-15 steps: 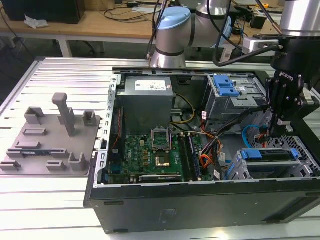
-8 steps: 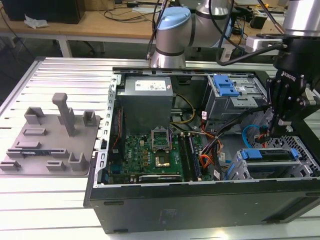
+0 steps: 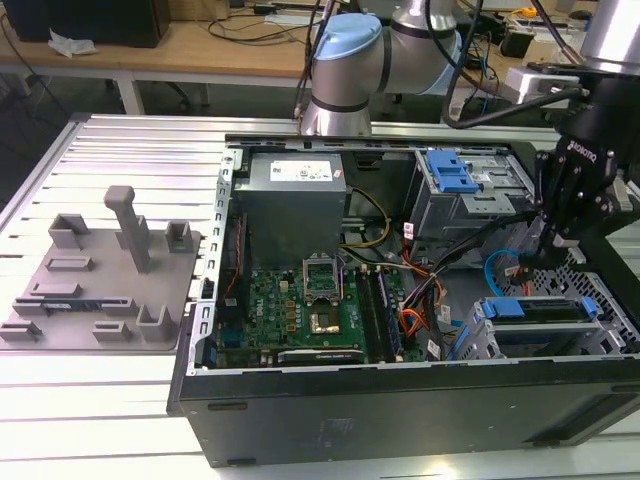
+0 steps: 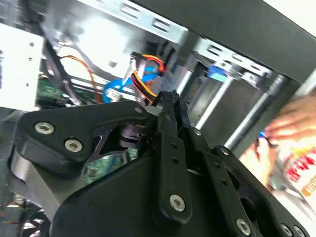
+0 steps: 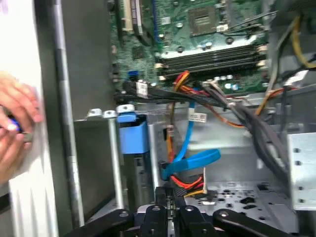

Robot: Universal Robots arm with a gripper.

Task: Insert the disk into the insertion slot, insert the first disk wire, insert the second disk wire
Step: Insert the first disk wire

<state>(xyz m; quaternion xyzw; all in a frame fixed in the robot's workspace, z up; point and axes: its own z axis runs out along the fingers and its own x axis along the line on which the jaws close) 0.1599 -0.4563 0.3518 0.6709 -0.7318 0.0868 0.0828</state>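
Note:
The disk [image 3: 545,308], dark in its blue carrier, lies inside the insertion slot [image 3: 610,335], the grey perforated cage at the case's near corner on the exterior view's right. Its blue carrier end [image 5: 133,137] also shows in the first wrist view. My gripper [image 3: 556,243] hangs just behind that cage, shut on the first disk wire [image 5: 188,185], an orange-red bundle whose black plug sits at the fingertips [image 5: 163,193]. In the second wrist view the same bundle [image 4: 146,74] runs to my gripper [image 4: 169,97]. The second disk wire [image 5: 191,159], light blue, loops beside it [image 3: 494,266].
A larger cage with a blue latch [image 3: 450,175] stands behind the slot. The motherboard [image 3: 310,310] and power supply [image 3: 290,200] fill the case's left half. A person's hand [image 5: 15,123] is outside the case wall. A grey fixture plate [image 3: 100,270] lies on the exterior view's left.

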